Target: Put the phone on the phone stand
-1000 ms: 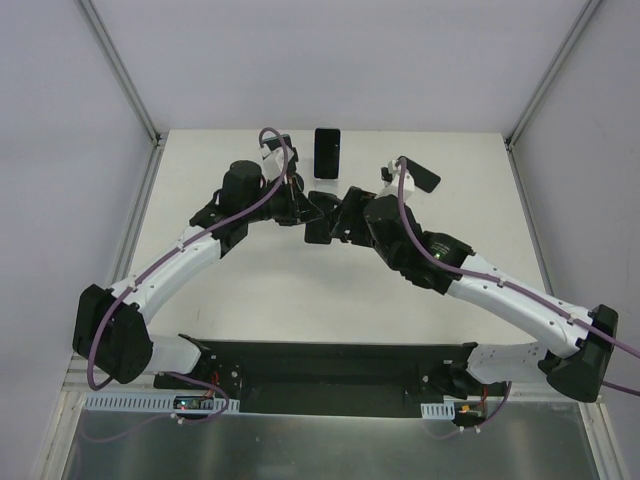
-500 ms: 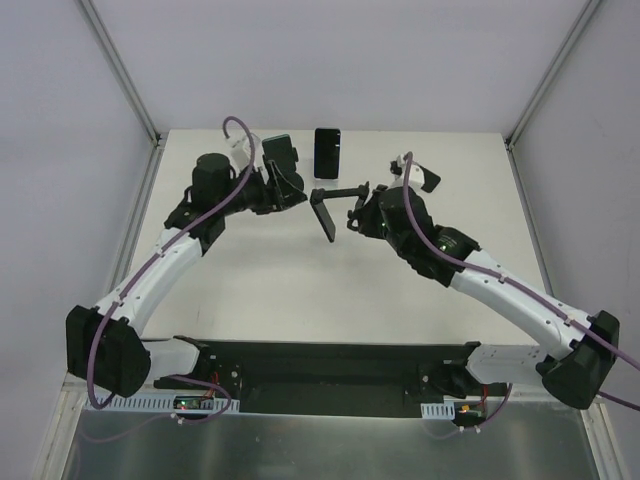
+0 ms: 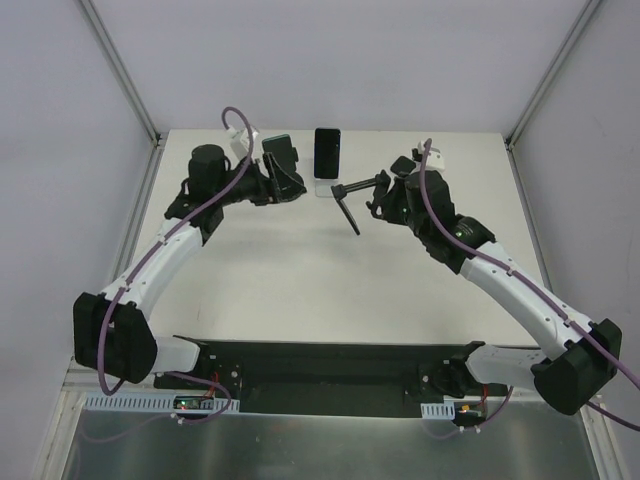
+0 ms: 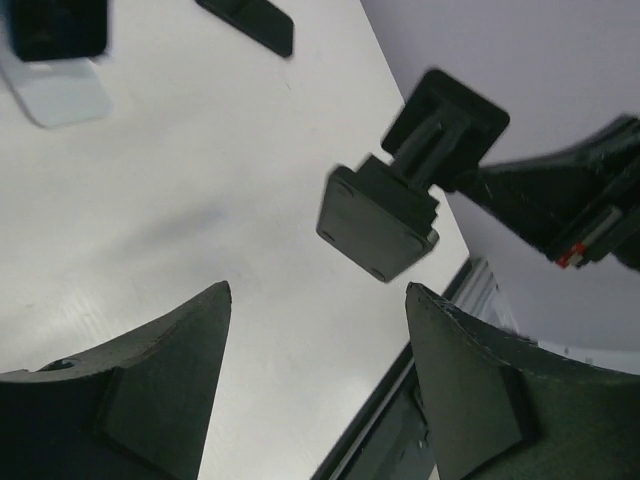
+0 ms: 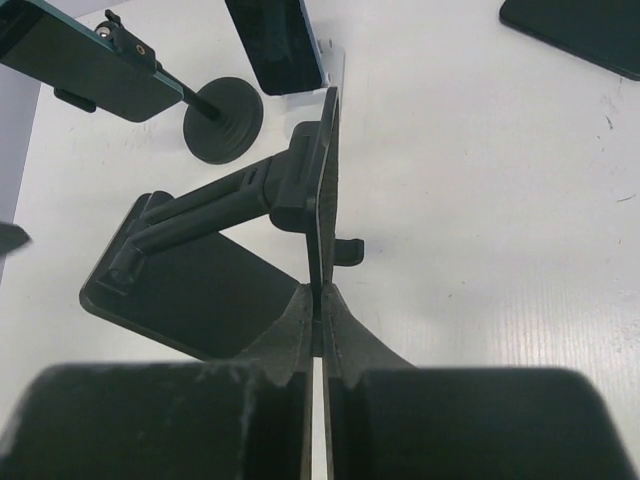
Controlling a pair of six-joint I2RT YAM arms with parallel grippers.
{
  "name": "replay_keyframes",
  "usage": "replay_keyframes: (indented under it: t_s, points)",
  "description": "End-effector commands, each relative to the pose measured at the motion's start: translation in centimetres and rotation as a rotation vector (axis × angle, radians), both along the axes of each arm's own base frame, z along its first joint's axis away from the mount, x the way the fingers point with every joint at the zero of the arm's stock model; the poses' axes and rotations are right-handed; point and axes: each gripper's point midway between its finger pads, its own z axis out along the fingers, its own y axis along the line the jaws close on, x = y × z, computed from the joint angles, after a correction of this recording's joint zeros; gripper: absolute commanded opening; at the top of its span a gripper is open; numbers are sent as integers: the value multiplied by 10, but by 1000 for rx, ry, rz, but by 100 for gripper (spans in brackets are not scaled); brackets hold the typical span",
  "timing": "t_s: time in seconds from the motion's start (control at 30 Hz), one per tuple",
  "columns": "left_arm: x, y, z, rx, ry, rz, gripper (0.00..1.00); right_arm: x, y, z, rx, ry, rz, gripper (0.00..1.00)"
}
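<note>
Change: the left jaws had let go of the black folding plastic stand [image 5: 190,285] and drawn back to the left of the small white stand [image 3: 320,187]. The right arm [image 3: 500,280] now carried the black stand alone (a second before, both arms met over it).
Meaning: the black stand looked unfolded but was not yet set down, so no phone could go on it yet.
Right jaws: nearly closed, pinching the black stand's thin plate edge-on.
Left jaws: wide apart, holding nothing.
Black stand: lifted off the white counter [image 3: 300,290], just right of the white stand and nearer.
Task's phone: probably the dark flat phone [image 5: 575,30] lying on the counter, right of the white stand, untouched.
Phones: three; the flat one, a black upright phone [image 3: 327,150] on the white stand, and a dark clamped slab [image 5: 85,55].
Stands: three; white, black folding, and a round-based black holder [image 5: 222,120] just left of the white stand.
</note>
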Motion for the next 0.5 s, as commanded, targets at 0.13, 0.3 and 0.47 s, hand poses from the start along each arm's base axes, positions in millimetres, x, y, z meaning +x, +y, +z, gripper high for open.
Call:
replay_keyframes:
  t_s: [0.13, 0.3, 0.47]
  points:
    - [-49, -82, -8, 49, -112, -201, 81, -12, 7, 29, 129, -18, -113, 1]
    - [-49, -85, -17, 65, -96, -191, 74, -33, 22, 45, 164, -77, -169, 1]
    - [-48, -82, -27, 109, -79, -164, 59, -49, 40, 63, 166, -146, -175, 1]
